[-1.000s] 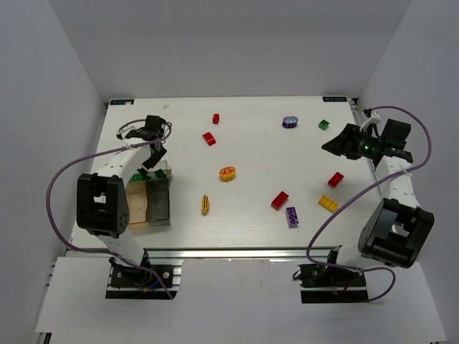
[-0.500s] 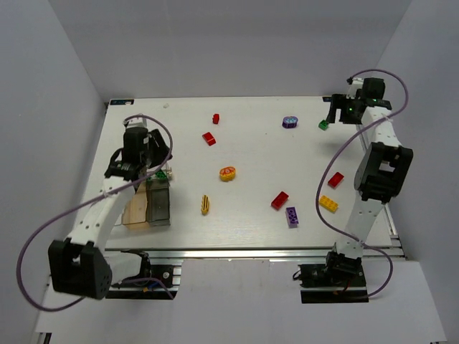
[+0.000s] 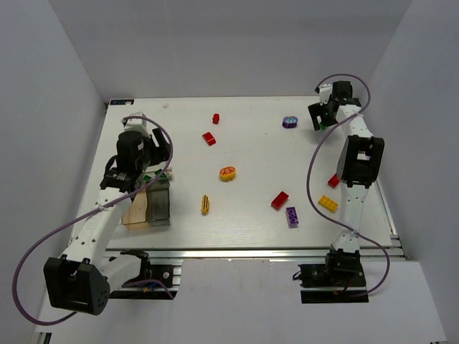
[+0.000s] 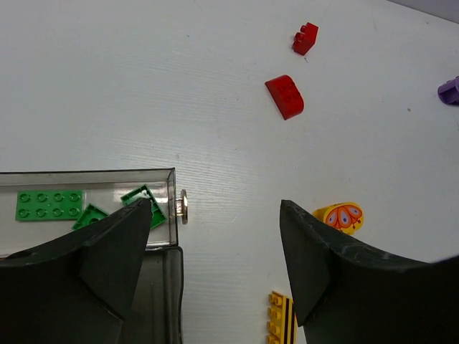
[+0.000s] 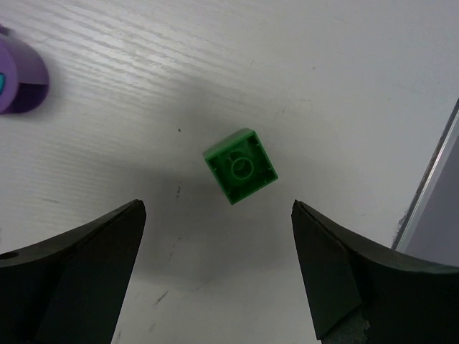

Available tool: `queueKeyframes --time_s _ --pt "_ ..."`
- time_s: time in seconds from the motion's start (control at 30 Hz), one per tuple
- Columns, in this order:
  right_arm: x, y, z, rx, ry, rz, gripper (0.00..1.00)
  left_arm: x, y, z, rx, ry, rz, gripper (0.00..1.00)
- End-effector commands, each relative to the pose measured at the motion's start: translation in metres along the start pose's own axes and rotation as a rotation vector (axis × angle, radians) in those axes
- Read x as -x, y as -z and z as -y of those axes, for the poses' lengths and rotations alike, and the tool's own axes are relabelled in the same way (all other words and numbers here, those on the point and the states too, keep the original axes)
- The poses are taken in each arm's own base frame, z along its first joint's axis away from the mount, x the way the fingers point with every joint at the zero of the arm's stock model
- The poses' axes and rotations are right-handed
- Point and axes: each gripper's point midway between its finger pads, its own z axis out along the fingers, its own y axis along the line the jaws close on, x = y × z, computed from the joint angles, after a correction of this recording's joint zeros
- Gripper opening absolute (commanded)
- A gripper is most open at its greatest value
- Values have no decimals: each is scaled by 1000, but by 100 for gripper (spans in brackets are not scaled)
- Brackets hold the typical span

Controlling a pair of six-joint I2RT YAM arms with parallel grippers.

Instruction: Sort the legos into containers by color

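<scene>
Legos [image 3: 280, 200] lie scattered over the table [image 3: 258, 229], most of them well apart from the containers [image 3: 159, 208] at the near left. There the left gripper [image 4: 215, 208] hangs spread and empty beside sorted green pieces [image 4: 50, 204]. At the far right, the right gripper [image 5: 216, 208], fingers spread and holding nothing, is much the nearer to the green brick [image 5: 240, 165]. That brick lies just beyond its fingertips and between them, its square sides turned diagonal to them.

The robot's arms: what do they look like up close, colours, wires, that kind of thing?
The left arm and right arm are slim white links joined by chunky black joint housings. A lilac cable loops loosely alongside each one. The left gripper and right gripper each have two broad, matte black, wedge-shaped fingers. No markings show.
</scene>
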Motion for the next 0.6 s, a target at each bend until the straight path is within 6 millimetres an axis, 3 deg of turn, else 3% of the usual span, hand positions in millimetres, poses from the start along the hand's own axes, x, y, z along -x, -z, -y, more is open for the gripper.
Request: queueKeyframes --time_s 0.0,0.17,0.4,0.57 --pt "4 -14 22 -96 55 10 88 0 0 4 -22 -16 7 82" --pt "-4 -33 22 -92 54 7 89 -4 -3 3 -18 -14 -9 82" --pt "0 -48 14 -43 27 48 85 -8 -6 0 -1 -16 -18 82" --pt "-2 -54 11 -18 8 55 71 -10 -8 -3 13 -17 -24 82"
